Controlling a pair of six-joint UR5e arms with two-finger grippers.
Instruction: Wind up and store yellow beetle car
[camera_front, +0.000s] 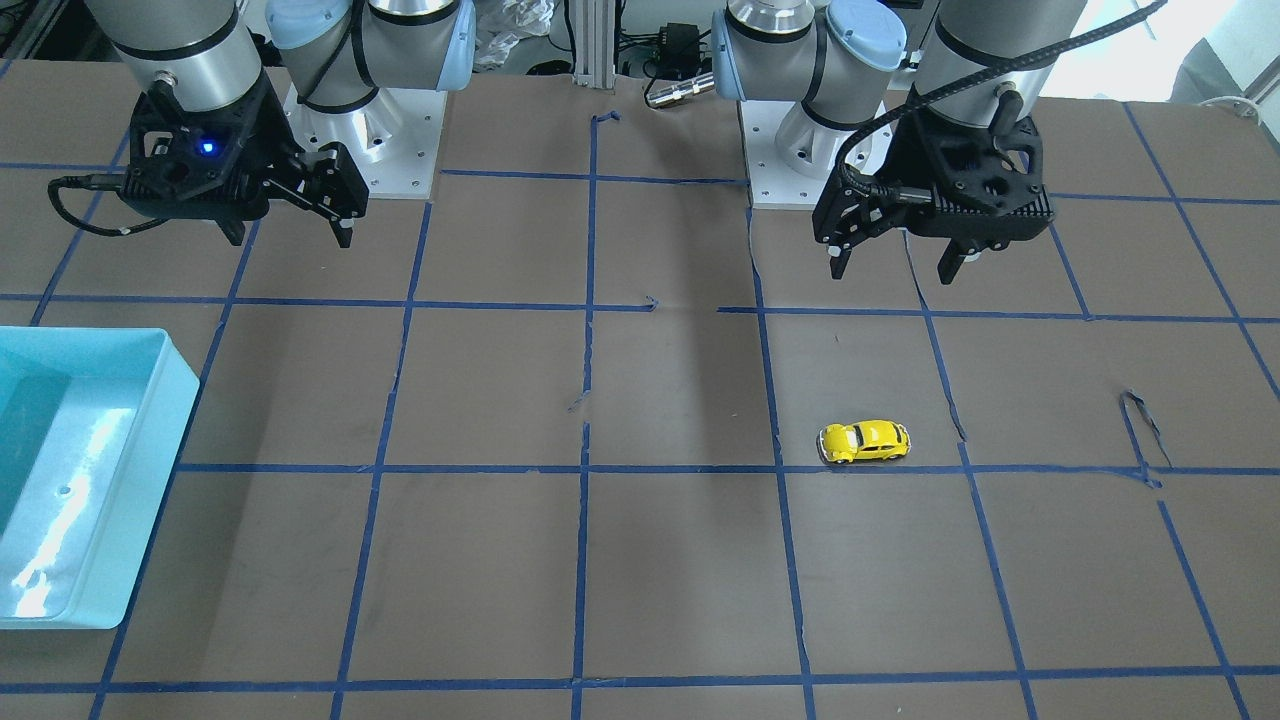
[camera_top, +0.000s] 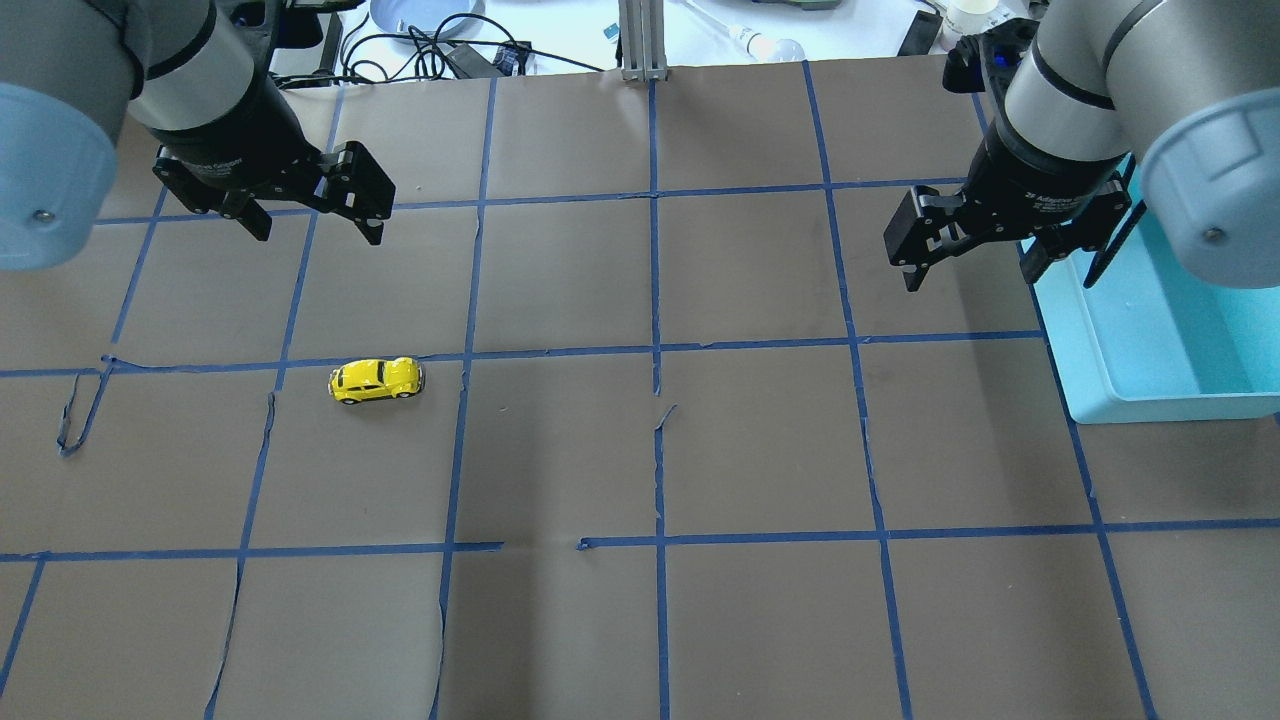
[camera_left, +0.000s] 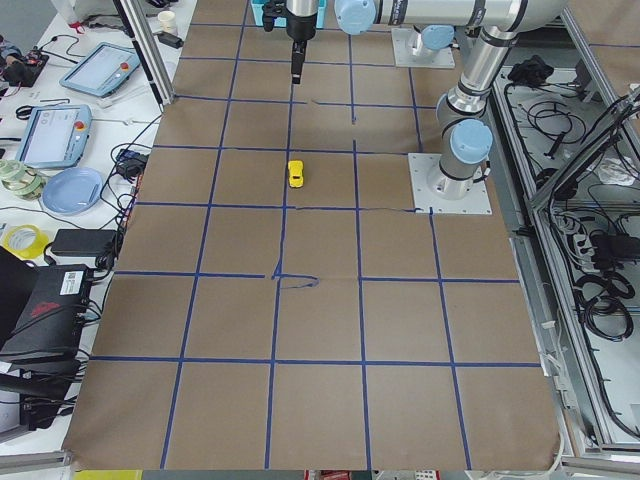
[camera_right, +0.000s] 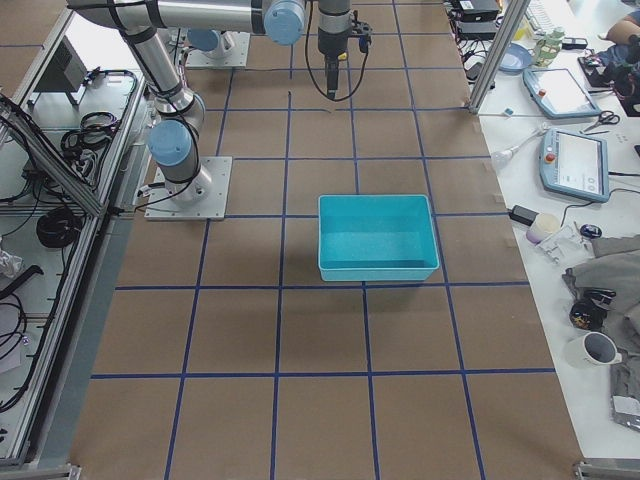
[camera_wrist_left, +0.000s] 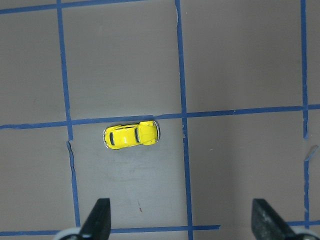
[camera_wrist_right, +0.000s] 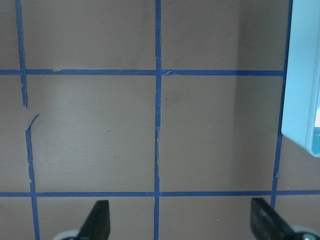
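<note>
The yellow beetle car (camera_front: 865, 441) stands on its wheels on the brown table, just beside a blue tape line. It also shows in the overhead view (camera_top: 377, 380), the exterior left view (camera_left: 296, 173) and the left wrist view (camera_wrist_left: 131, 135). My left gripper (camera_front: 895, 270) is open and empty, raised above the table near the car (camera_top: 318, 232). In its wrist view the car lies ahead of the fingertips (camera_wrist_left: 97, 220). My right gripper (camera_front: 290, 238) is open and empty, raised beside the bin (camera_top: 975, 278).
A light-blue open bin (camera_front: 160, 470) stands on the table on my right side (camera_top: 1060, 330), and shows no contents in the exterior right view (camera_right: 378, 272). Its corner shows in the right wrist view (camera_wrist_right: 305, 75). Blue tape divides the table into squares.
</note>
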